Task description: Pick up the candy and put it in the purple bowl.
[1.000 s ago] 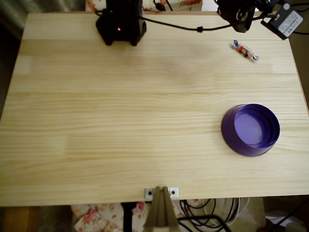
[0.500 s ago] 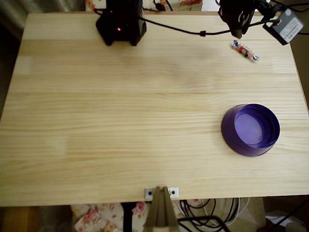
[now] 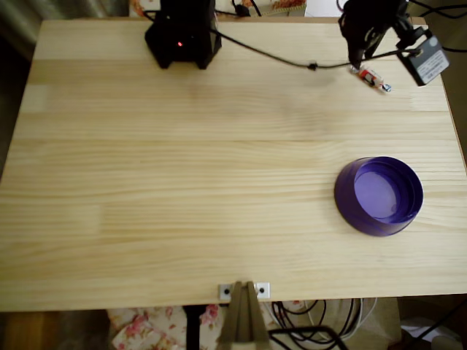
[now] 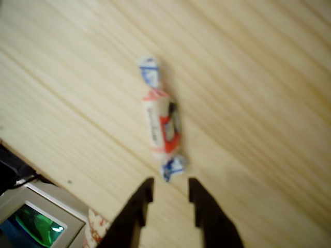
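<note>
My gripper (image 4: 169,192) is open just a little. I can see a thin gap between my two dark fingers (image 4: 138,204) in the wrist view, and there is nothing between them. The candy (image 4: 162,124) lies flat on the wooden table (image 4: 269,77) right in front of my fingertips. Its near twisted end, white and blue, sits just above the gap between my fingers, close to them. I cannot tell if it touches them. The candy has a white wrapper with red and dark marks in the middle and another blue and white twist at the far end. It is a bit blurry.

From above, my gripper (image 3: 357,57) is at the top right of the table (image 3: 182,182), near the far edge. The candy (image 3: 371,76) is just beside it, lying at a slant on the light wood. A black box on my arm, the wrist camera (image 3: 422,60), hangs a bit to the right of the candy.

The purple bowl (image 3: 379,195) sits lower down on the right side of the table, well apart from the candy. It is round, with a lighter purple inside, and it has nothing in it.

My black base (image 3: 182,40) stands at the top of the table, with a small red light on it. A black cable (image 3: 277,57) runs from it across to my arm.
</note>
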`<action>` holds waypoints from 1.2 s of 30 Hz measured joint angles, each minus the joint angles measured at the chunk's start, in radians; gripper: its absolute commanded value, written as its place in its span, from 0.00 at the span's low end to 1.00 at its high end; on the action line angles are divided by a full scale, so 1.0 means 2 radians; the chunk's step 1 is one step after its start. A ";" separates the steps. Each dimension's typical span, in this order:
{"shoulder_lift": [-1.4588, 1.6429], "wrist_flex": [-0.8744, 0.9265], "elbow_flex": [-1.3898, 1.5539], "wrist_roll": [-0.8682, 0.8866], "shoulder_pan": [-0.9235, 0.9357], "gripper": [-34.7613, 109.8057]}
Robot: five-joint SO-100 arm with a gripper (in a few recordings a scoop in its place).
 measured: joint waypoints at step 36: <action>-0.179 0.058 -0.202 0.016 -0.006 0.38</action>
